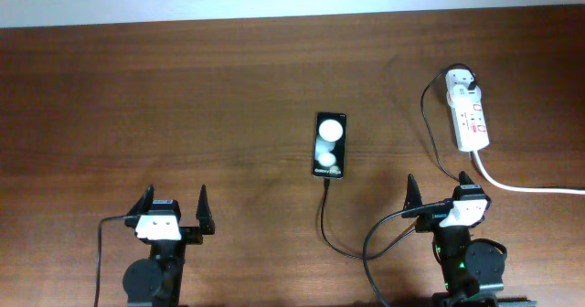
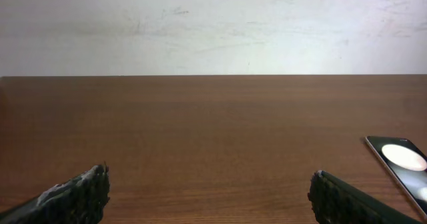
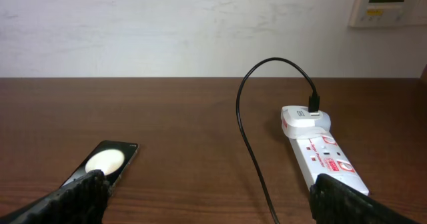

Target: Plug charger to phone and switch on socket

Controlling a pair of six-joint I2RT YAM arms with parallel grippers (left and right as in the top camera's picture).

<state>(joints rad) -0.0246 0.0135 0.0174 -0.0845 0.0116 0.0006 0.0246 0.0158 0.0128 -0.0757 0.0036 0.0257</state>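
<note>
Both of your hands wait at the near edge: the left hand [image 1: 175, 195] and the right hand [image 1: 439, 183] are each spread wide, holding nothing. Your small glossy black phone [image 1: 330, 145] lies flat mid-desk, farther out between them. A thin black charger cable [image 1: 322, 214] meets its near end, loops by the right hand and climbs to a white plug adapter [image 1: 462, 86] seated in the long white power strip [image 1: 472, 124], far right on the brown wooden desk [image 1: 183, 97].

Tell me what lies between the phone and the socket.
Only the thin black charger cable crosses the table between phone and socket; the overhead and right wrist views show it.
</note>
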